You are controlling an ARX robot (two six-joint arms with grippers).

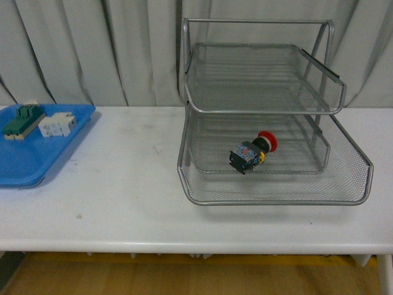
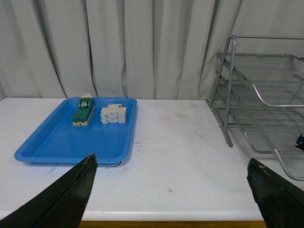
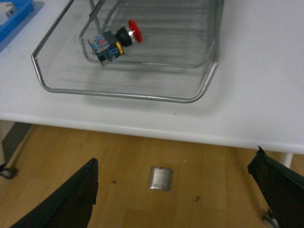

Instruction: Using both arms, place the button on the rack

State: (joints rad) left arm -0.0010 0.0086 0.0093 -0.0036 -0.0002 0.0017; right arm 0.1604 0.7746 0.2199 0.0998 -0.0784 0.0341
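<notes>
White table (image 1: 123, 184) | button (image 1: 253, 151) lying in rack (image 1: 276, 202) | left pincer (image 2: 171, 162) spread, empty | right pincer (image 3: 175, 160) spread, empty

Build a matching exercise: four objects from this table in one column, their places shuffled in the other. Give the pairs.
1. red-capped push button
2. green terminal block
3. white blocky connector
4. silver wire-mesh rack

A. on the blue plastic tray, right of its neighbour
B. on the white table, right of the tray
C. inside the rack, under the top tier
D. on the tray, leftmost item

Pairs: 1-C, 2-D, 3-A, 4-B
</notes>
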